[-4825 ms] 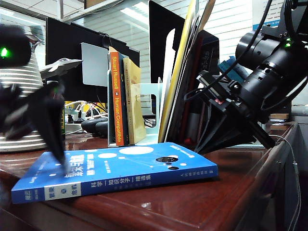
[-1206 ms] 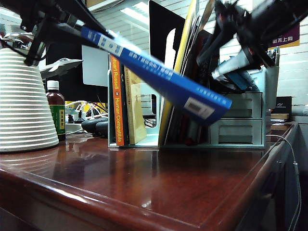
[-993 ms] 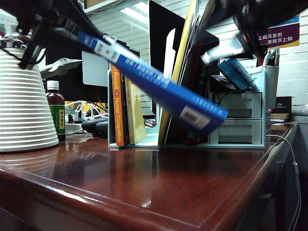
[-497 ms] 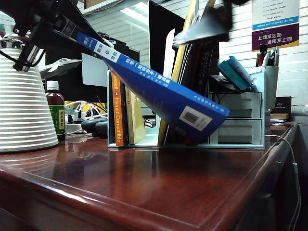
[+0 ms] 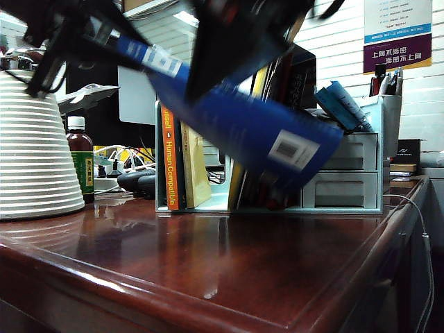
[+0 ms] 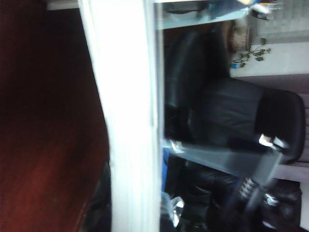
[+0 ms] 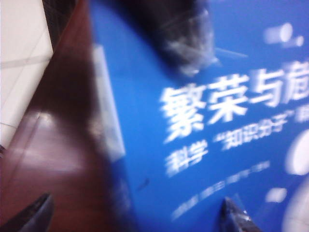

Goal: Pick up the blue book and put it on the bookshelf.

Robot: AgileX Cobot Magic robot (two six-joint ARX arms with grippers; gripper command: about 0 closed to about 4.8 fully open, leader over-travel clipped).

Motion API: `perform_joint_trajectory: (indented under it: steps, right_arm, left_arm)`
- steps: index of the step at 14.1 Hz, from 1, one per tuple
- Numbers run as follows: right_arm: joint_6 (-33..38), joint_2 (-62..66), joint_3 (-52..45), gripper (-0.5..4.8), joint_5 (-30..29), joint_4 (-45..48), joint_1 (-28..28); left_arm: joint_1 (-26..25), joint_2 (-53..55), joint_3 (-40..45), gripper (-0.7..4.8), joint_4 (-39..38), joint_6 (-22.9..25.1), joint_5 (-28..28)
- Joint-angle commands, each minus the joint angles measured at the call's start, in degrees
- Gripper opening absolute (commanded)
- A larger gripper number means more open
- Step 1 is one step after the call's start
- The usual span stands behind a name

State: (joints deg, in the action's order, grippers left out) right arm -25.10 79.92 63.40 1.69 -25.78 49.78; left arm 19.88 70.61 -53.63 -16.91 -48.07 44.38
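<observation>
The blue book hangs tilted in the air in front of the bookshelf, high end at the left, barcode corner low at the right. My left gripper is shut on the high end. In the left wrist view its white page edge runs through the left gripper. My right gripper is a dark blur across the book's upper half. In the right wrist view the right gripper is open, both fingertips wide apart, the blue cover with its white title beyond them.
An orange-spined book and a yellow one stand in the rack's left slots, with leaning folders further right. A white ribbed cone and a small bottle stand at the left. The dark wooden table ends at the right edge.
The right gripper has swung from the upper right leftward across the front of the book. The book has rolled, showing more of its back cover. The left gripper keeps its hold.
</observation>
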Motion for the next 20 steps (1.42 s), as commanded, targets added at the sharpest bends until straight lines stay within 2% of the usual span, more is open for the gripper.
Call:
perform_joint_trajectory:
  steps: [1,2,3,4,5,6,7,10,13,17,20]
  right_arm:
    - [0.22,3.52,0.2,3.93,7.93,3.85,0.81]
    - [0.22,3.43,0.26,2.46,10.91,4.61,0.92]
    - [0.24,2.97,0.39,1.08,11.32,4.92,0.94]
    - [0.22,2.56,0.42,0.3,11.32,5.51,0.94]
    - [0.2,2.05,0.44,-0.05,11.78,5.7,1.01]
    - [0.22,1.68,0.44,-0.05,12.24,5.6,1.68]
    - [0.2,1.05,0.44,-0.05,12.9,5.46,1.7]
    - [0.24,-2.05,0.44,-0.05,15.78,6.69,2.19]
    - [1.03,-6.08,0.44,-0.05,17.79,6.91,2.16]
    - [3.04,-11.76,0.44,-0.05,17.88,15.32,2.16]
    - [3.02,-13.44,0.44,-0.05,17.9,27.56,2.14]
  left_arm:
    - [-0.04,-0.72,-0.81,-0.05,5.57,-0.61,3.52]
    - [-0.04,-0.72,-0.81,-0.06,5.42,-0.61,3.78]
    - [-0.04,-0.72,-0.81,-0.05,5.42,-0.61,3.61]
    - [-0.04,-0.72,-0.81,-0.04,5.55,-0.57,3.72]
    - [-0.04,-0.72,-0.81,0.94,5.75,-0.37,4.39]
    - [-0.07,-0.72,-0.81,2.6,5.97,-0.37,4.94]
    - [-0.07,-0.72,-0.81,4.73,6.23,-0.37,5.64]
    - [-0.15,-0.81,-0.81,4.79,9.38,-0.37,5.81]
    - [-0.2,-2.1,-0.81,4.79,17.75,-1.25,5.11]
    - [-0.22,-3.85,-0.83,4.79,33.11,-2.1,3.61]
    - [-0.22,-4.55,-0.83,4.79,50.21,-2.12,0.81]
